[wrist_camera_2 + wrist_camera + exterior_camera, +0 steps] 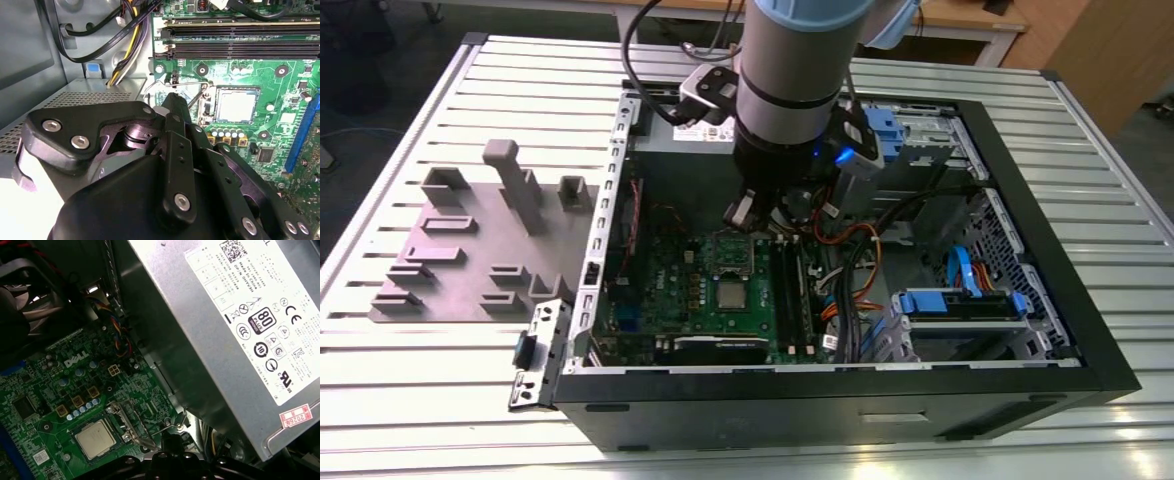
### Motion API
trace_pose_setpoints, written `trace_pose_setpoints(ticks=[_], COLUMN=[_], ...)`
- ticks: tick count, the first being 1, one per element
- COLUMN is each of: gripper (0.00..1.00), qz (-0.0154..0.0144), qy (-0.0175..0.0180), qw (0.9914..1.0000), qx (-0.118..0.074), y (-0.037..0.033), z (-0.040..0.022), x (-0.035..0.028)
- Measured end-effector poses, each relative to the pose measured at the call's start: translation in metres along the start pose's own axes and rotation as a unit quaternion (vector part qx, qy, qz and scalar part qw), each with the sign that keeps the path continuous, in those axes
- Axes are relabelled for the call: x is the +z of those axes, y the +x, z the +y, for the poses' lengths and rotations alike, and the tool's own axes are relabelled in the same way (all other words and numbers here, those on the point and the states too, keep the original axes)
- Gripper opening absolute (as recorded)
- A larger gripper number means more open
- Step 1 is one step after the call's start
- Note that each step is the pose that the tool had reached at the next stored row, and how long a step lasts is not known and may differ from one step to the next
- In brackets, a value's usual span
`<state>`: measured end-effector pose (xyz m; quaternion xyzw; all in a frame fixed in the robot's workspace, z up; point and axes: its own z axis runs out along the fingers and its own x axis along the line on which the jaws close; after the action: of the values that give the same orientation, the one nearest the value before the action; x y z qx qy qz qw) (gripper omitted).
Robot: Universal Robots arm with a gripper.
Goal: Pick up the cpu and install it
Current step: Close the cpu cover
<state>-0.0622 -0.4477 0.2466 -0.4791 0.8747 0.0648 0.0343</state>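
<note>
Cpu [731, 295] looks already dropped into its socket on the motherboard [670, 290]. It lies flat, silver top up, in both wrist views [236, 106] [95, 437]. So the pick-and-place part reads as done to me, and we're at the locking-down stage.

Gripper [761, 215] hangs inside the case [1067, 330], above the board and just beside the socket on the side away from the cpu, not touching the chip. It clearly isn't carrying the cpu, it's pressed together with nothing in it.

In the first wrist view its tip [170, 444] sits right by the thin wire lever [167, 426], and the socket frame [125, 421] seems tipped up rather than folded over the chip. If that's right, the install isn't finished.

My take: anything done here needs small, careful moves. The lever is skinny, the power supply [225, 315] crowds one side, and the memory sticks [240, 47] crowd another.
</note>
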Motion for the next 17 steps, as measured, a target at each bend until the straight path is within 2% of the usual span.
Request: trace_pose_setpoints(ticks=[17], gripper=[0.11], qz=[0.0000], qy=[0.0000], qw=[1.00000], qx=[0.000], y=[0.0028], z=[-0.0014], x=[-0.0005])
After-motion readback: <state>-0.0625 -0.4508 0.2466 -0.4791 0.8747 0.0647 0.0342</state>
